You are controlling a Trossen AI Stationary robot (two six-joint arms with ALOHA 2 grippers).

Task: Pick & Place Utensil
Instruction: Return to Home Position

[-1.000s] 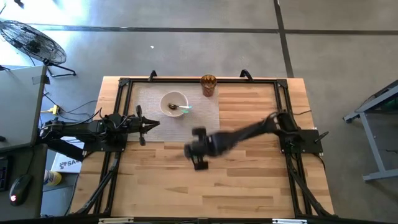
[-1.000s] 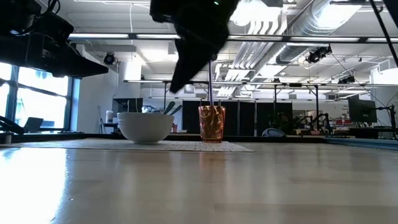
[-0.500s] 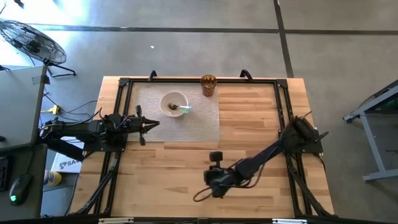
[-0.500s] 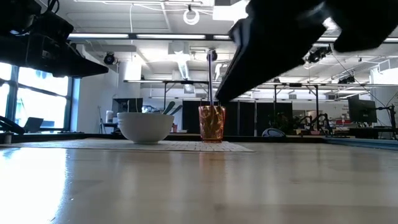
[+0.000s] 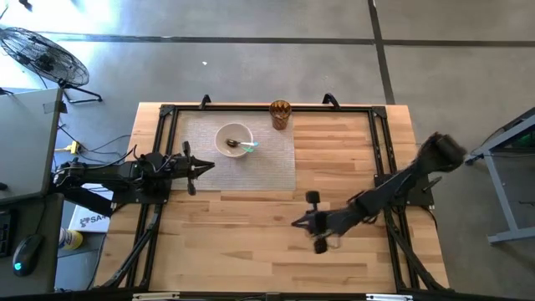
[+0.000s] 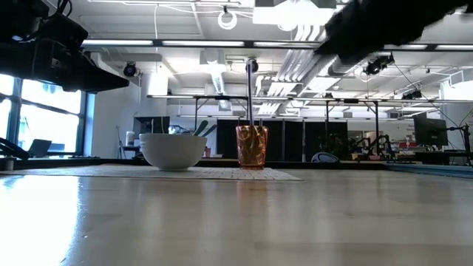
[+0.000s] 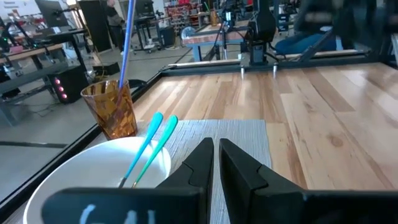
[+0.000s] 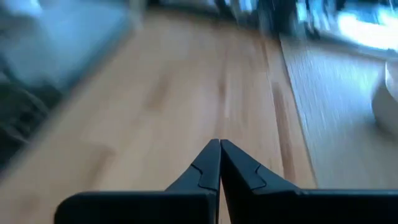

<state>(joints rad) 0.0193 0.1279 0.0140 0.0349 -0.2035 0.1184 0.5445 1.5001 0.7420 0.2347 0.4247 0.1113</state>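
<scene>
Two utensils, blue fork (image 7: 144,144) and green spoon (image 7: 160,140), lean in the white bowl (image 5: 233,139) on the gray mat's (image 5: 272,163) far half, handles propped on its rim. Purple straw (image 7: 126,37) stands in orange cup (image 5: 280,114), mat's far right corner. Placing looks finished. Left gripper (image 5: 209,165), pinched together, empty, waits at mat's left edge. Right gripper (image 8: 219,144), fingers together on nothing, hangs past mat's near right corner over bare table (image 5: 351,150); open room all round for homing.

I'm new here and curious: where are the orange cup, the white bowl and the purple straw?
orange cup (image 6: 251,148): low view, middle of its side wall.
white bowl (image 6: 172,151): low view, front of its outer wall.
purple straw (image 7: 126,37): left wrist view, shaft above the cup's rim.
</scene>
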